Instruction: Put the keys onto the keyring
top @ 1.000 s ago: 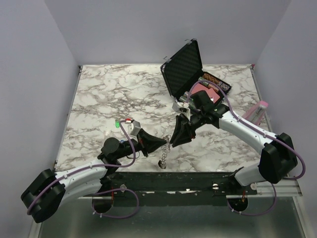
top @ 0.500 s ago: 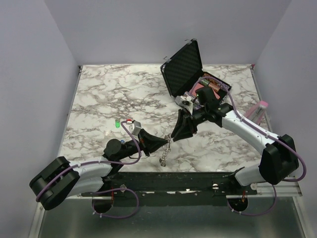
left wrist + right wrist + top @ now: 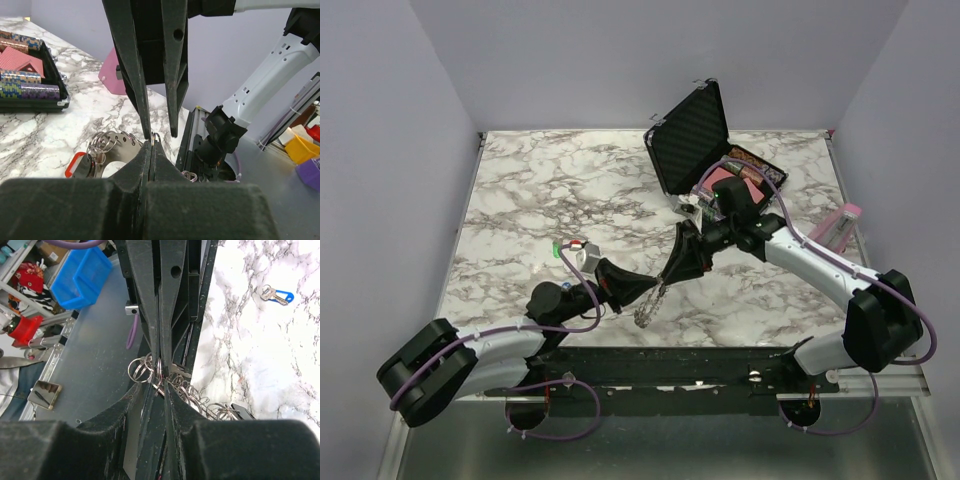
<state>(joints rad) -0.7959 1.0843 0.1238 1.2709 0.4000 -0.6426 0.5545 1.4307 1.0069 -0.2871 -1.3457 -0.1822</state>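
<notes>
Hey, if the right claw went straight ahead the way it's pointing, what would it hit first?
Probably the left claw, tip to tip, where it pinches the keyring; depth is hard to judge.

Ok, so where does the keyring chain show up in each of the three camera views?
Top external: the keyring dangles below the left gripper, at the front edge of the marble table.
Left wrist: lower left of centre, its rings bunched beside the shut fingers.
Right wrist: centre, its rings around the meeting fingertips.
Shared landmark: that marble table.
</notes>
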